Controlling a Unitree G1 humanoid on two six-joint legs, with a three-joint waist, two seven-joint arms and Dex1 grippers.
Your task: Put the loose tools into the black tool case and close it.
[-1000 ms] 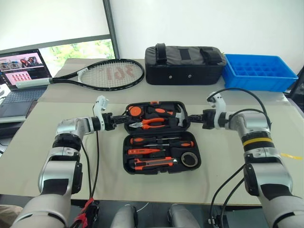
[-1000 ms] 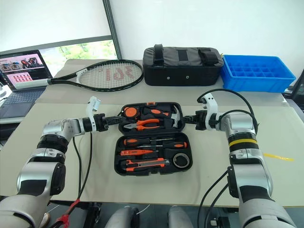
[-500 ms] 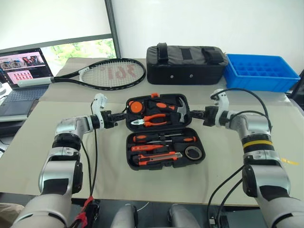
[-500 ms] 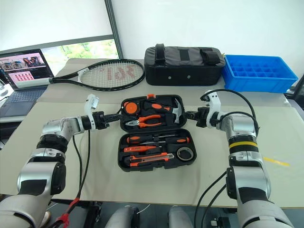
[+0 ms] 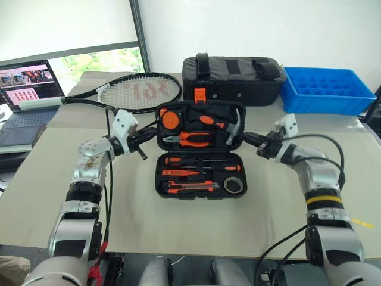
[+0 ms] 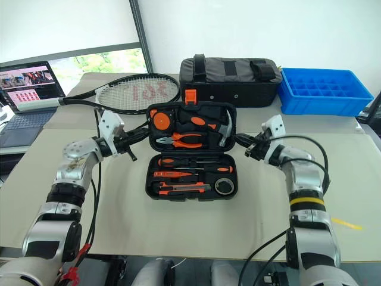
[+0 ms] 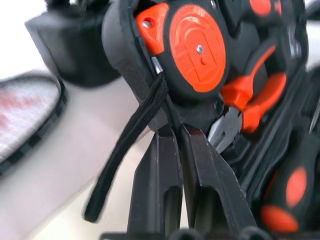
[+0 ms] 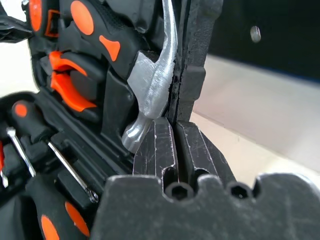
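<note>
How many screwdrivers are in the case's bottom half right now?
2: the upper screwdriver in the rear slot and the slimmer screwdriver just in front of it, both inside the black tool case. None seems hidden.

tool case point(image 5: 200, 173): matt black moulded plastic
hammer head point(image 8: 150, 85): bare silvery metal
screwdriver handles point(image 5: 196, 161): orange-and-black rubbery plastic
bag point(image 5: 232, 79): black woven cloth
crate point(image 5: 326, 89): glossy blue plastic

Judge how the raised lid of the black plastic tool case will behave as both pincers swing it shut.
The black plastic tool case lid probably moves stiffly as one piece, since the left pincer and right pincer each pinch one side edge. It is likely top-heavy: a steel hammer, orange-handled pliers and an orange tape measure sit in it, so it may drop fast past upright.
</note>
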